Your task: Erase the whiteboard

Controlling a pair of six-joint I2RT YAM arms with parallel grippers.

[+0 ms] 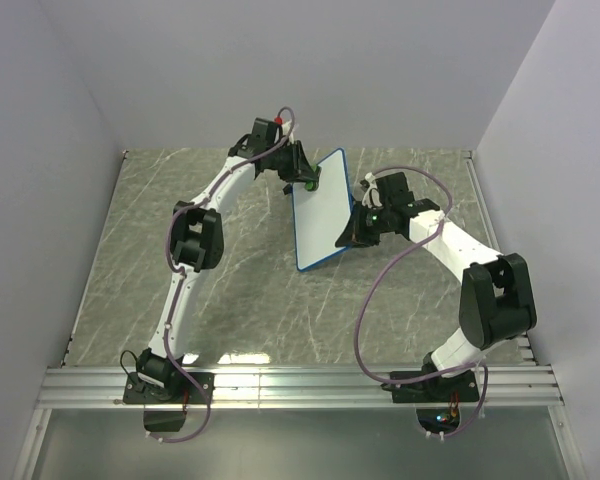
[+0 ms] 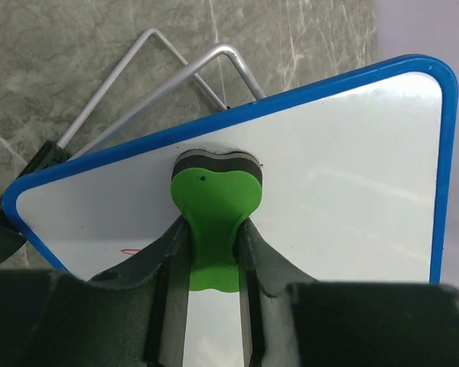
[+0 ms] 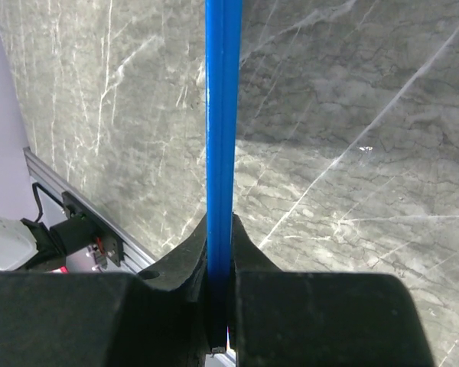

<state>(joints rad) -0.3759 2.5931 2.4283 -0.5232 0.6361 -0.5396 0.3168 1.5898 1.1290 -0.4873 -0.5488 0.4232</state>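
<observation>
The whiteboard (image 1: 320,210), white with a thin blue rim, is held tilted above the table. My right gripper (image 1: 352,232) is shut on its right edge; in the right wrist view the blue rim (image 3: 219,115) runs edge-on between the jaws. My left gripper (image 1: 306,180) is shut on the green bone-shaped eraser (image 2: 214,214), whose dark felt face presses on the board (image 2: 329,176) near its upper edge. A small red mark (image 2: 127,249) shows on the board beside the left finger. The rest of the visible board face is white.
The board's bent wire stand legs (image 2: 168,73) stick out behind it over the grey marble table (image 1: 230,300). White walls close in the back and both sides. An aluminium rail (image 1: 300,385) runs along the near edge by the arm bases.
</observation>
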